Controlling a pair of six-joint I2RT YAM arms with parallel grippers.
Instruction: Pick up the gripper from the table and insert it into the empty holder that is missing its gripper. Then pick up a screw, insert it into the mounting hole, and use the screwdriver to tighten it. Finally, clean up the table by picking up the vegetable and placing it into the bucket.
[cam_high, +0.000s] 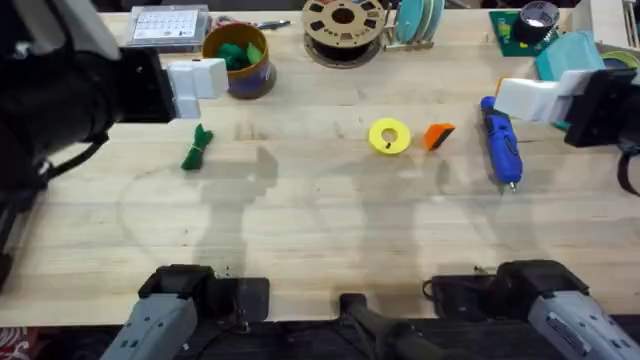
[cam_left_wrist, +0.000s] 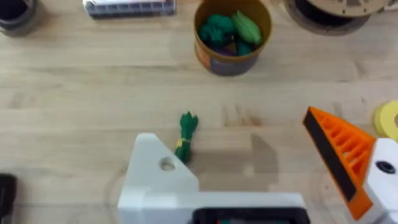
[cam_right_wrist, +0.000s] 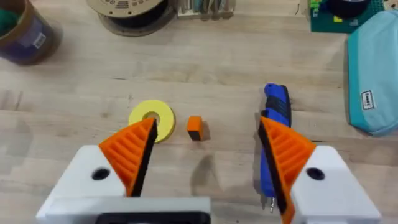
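Step 1 not started yet, by the look of it: the loose orange gripper (cam_high: 439, 135) lies on the table (cam_high: 320, 230), just beside a yellow tape ring (cam_high: 389, 137), w/ the blue screwdriver (cam_high: 501, 147) a bit further to the right.

The left arm's gripper (cam_left_wrist: 267, 168) is the incomplete one. Its wrist cam shows one finger w/ an orange ribbed pad (cam_left_wrist: 339, 155) and the other as a bare white holder (cam_left_wrist: 158, 174) w/ an open mounting hole. Fingers stand wide apart, holding nothing.

The right gripper (cam_right_wrist: 208, 155) has both orange pads, spread wide, empty. It hangs above the table w/ the loose piece and the tape ring between and beyond its fingers and the screwdriver partly behind one finger.

Next move, I'd judge: right arm drops onto the orange piece and pinches it by its sides, then carries it over to the bare holder. It's small and close to the ring, so approach needs care.

The vegetable (cam_high: 197, 148) lies on the table's left part, near the bucket (cam_high: 238, 60), which already holds green lumps.

Hard to tell: no screw can be made out anywhere. Screwdriver tip is visible in the right wrist view. Orientation of the orange piece's ribs is too small to read.
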